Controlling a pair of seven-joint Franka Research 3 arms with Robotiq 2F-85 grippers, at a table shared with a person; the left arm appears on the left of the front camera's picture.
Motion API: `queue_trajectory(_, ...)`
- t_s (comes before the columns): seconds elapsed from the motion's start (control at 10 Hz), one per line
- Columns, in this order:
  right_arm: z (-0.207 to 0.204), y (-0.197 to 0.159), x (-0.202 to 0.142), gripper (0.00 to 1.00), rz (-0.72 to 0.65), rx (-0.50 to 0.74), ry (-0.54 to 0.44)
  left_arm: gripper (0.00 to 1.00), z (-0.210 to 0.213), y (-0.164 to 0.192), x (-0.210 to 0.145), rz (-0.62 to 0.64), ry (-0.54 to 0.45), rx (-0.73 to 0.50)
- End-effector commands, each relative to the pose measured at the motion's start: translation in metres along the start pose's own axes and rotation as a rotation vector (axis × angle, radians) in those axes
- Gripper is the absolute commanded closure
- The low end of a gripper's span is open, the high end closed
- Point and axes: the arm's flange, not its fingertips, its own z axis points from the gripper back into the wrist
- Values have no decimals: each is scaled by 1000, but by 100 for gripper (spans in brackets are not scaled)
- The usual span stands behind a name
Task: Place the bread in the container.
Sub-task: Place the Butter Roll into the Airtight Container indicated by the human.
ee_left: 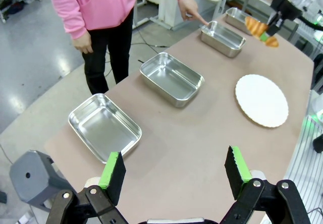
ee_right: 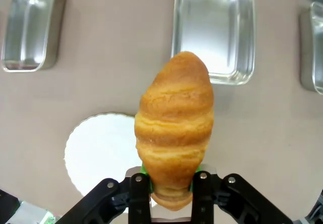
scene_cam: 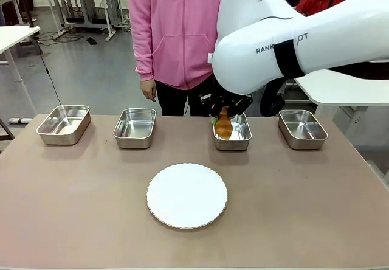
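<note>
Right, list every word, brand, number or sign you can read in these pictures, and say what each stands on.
"RANK": on the white shell of the right arm, cut off by a black band.
"OT": just past that band, on the same shell; its start is hidden.
The pans, the plate and the bread carry no print.

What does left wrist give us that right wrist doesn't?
Left wrist alone: the left hand, open over the table's near end, and the person's hand pointing at the container. Right wrist alone: the right hand close up, shut on the bread near one end, with the rest pointing away from the camera. Both: the white plate, steel pans and the croissant.
</note>
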Motion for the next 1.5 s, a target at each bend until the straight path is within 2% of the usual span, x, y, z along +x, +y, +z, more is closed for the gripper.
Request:
queue_trajectory(0.0, -17, -12, 30, 68, 37, 9, 18, 0, 0, -2, 1, -5, -14, -4)
queue_trajectory(0.5, -68, -50, 86, 68, 68, 43, 61, 0, 0, -2, 1, -5, -14, -4)
queue_trajectory(1.1, -110, -63, 113, 68, 44, 35, 45, 0, 0, -2, 1, -5, -14, -4)
queue_trajectory(1.2, -111, -65, 115, 24, 54, 21, -1, 0, 0, -2, 1, -5, -14, -4)
queue_trajectory(1.4, -109, -66, 116, 0, 50, 32, 4, 0, 0, -2, 1, -5, -14, -4)
